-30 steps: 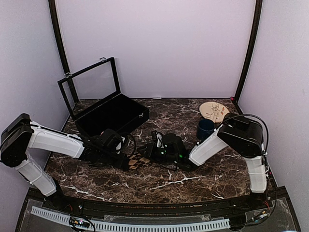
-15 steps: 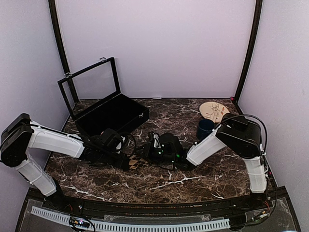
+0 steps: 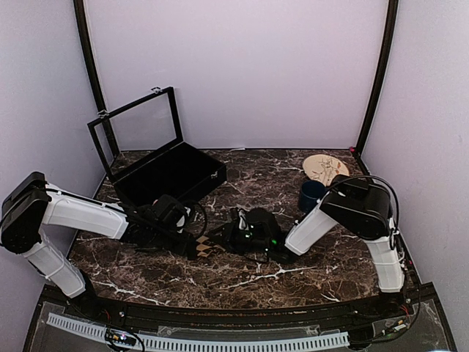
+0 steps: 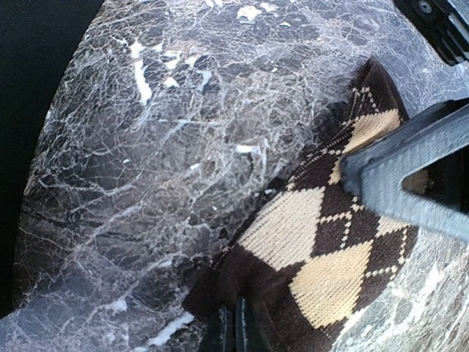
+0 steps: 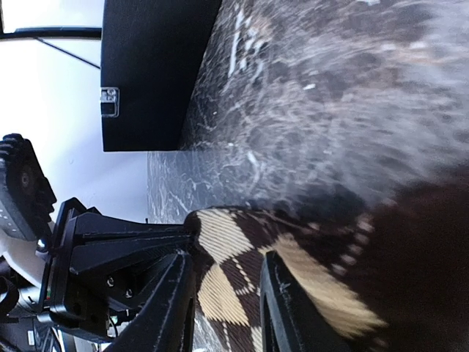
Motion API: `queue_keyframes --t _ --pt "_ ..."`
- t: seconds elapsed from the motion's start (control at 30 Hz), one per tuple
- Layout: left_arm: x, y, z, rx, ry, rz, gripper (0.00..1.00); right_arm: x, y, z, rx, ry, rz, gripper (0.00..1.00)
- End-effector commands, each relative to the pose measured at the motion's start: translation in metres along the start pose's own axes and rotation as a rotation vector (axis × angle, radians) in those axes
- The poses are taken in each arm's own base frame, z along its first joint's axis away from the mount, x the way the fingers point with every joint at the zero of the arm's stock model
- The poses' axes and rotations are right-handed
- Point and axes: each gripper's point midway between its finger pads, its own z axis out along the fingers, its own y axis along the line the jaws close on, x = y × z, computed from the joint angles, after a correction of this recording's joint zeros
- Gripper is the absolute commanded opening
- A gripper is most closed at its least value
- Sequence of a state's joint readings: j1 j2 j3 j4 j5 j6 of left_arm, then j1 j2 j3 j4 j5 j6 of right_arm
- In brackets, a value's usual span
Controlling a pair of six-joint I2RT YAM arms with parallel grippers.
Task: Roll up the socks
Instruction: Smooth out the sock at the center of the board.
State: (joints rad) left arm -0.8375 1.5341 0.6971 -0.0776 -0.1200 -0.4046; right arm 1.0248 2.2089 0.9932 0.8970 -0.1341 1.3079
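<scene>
Only one of the socks shows: a black sock with tan argyle diamonds, lying on the marble table between the two arms. My left gripper is shut on the sock's dark edge, fingertips pinched together. My right gripper comes from the right, and its two fingers stand on either side of the argyle fabric, still partly open. One right finger crosses over the sock in the left wrist view. Right of the fingers the sock is bunched, dark and blurred.
A black case with its glass lid raised stands at the back left, close behind the left arm. A dark blue mug and a round tan plate sit at the back right, beside the right arm.
My right gripper has come down a little toward the table. The left arm has stayed put.
</scene>
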Motion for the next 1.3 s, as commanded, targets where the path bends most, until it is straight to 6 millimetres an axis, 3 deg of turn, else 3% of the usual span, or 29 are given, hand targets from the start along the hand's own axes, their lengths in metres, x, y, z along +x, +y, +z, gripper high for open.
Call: queue_keyframes --t 0.0,0.93,1.27 --pt "0.005 0.007 -0.008 -0.017 0.009 -0.006 0.0 -0.011 -0.044 -0.021 0.16 -0.051 0.003 0.3" --pt "0.019 0.009 -0.007 -0.01 0.037 -0.019 0.0 -0.041 -0.057 -0.05 0.282 -0.151 -0.063 0.3" --pt "0.007 -0.002 -0.014 0.054 -0.026 -0.029 0.03 -0.05 -0.037 -0.053 0.305 -0.144 -0.195 0.3"
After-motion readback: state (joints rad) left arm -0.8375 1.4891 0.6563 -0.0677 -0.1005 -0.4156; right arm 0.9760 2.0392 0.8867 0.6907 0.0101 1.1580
